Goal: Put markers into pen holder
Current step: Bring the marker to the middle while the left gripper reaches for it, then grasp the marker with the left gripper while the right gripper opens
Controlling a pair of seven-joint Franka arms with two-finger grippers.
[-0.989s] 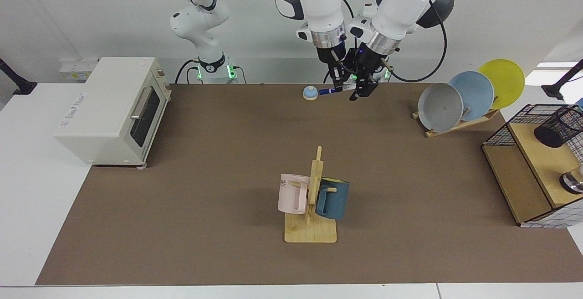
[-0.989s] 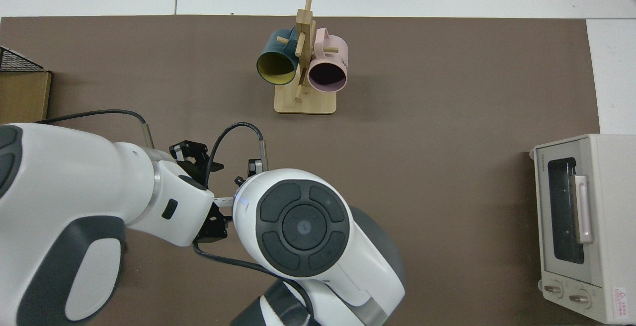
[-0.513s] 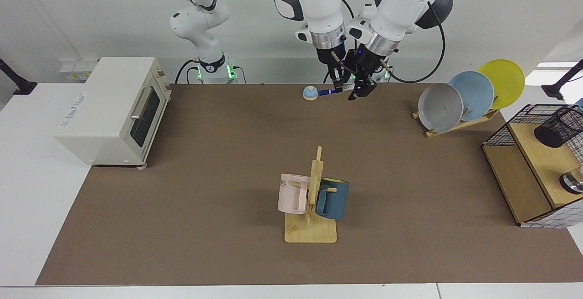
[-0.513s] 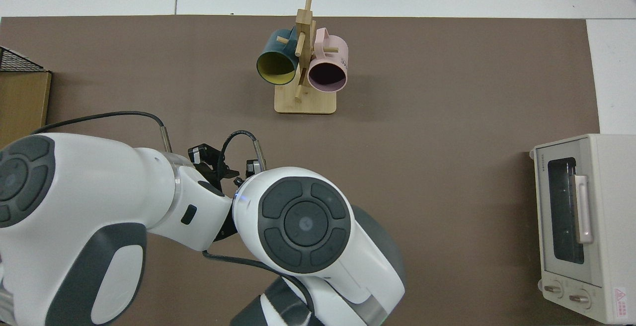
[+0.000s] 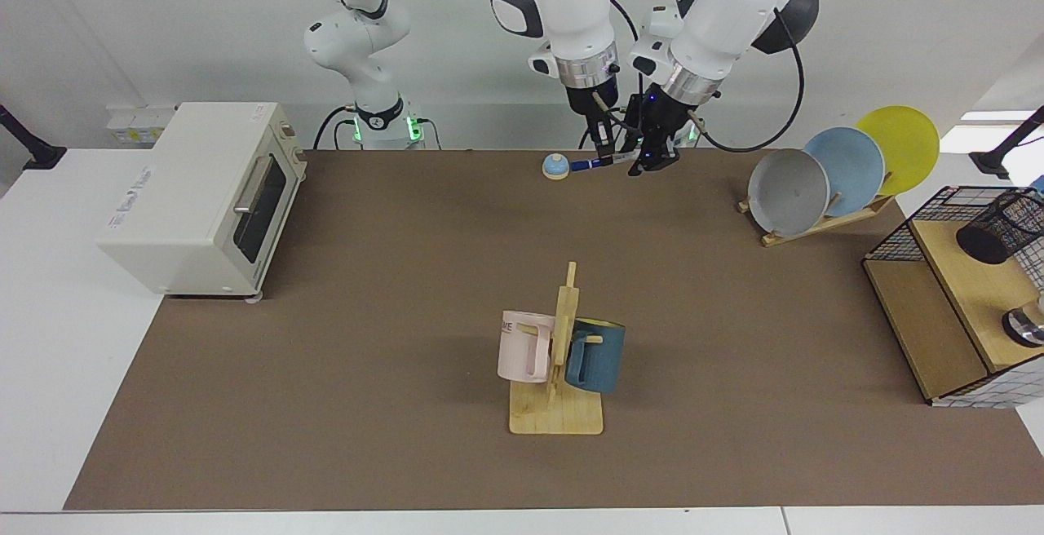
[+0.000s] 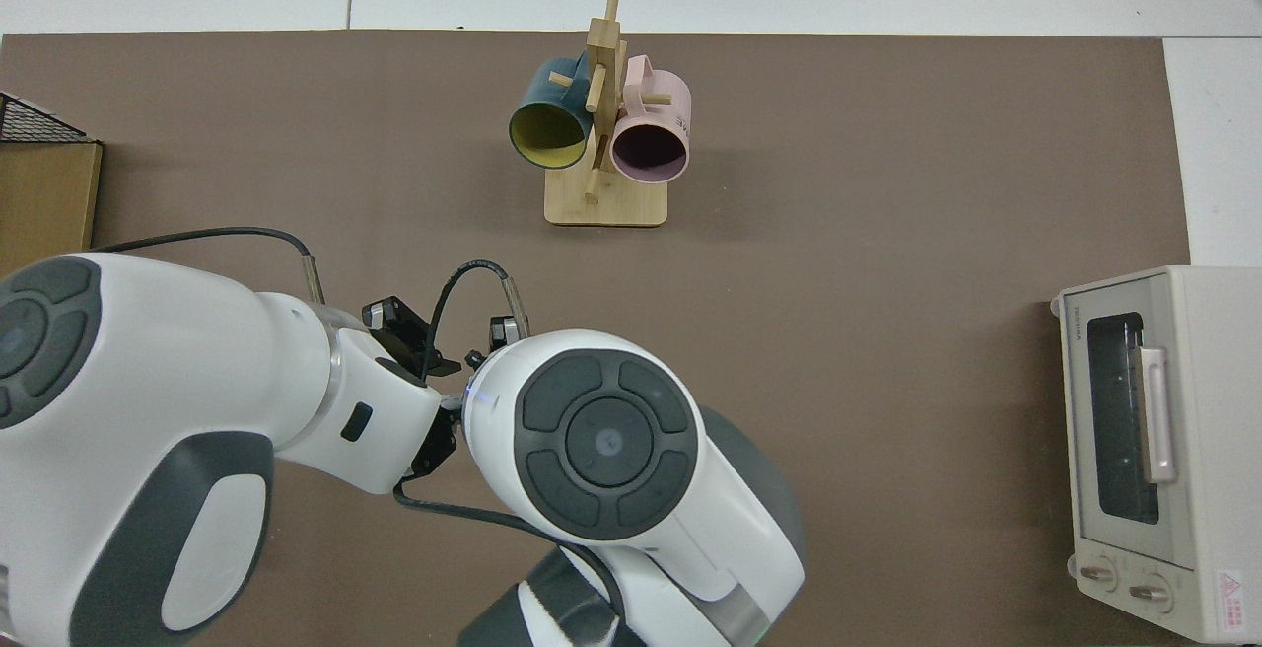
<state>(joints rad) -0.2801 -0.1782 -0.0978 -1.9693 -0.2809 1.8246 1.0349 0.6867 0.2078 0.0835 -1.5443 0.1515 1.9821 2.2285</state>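
The brown tabletop carries the basket at its far side edge, where the pen holder stands upright on a wooden shelf. Both arms meet at the back edge. The marker hangs level there, long axis across the facing view, blue cap toward the small bell. The right gripper grasps it mid-barrel; the left gripper sits at its white end, grip not discernible. The holder lies well off on the left arm's side, so a handover looks likely.
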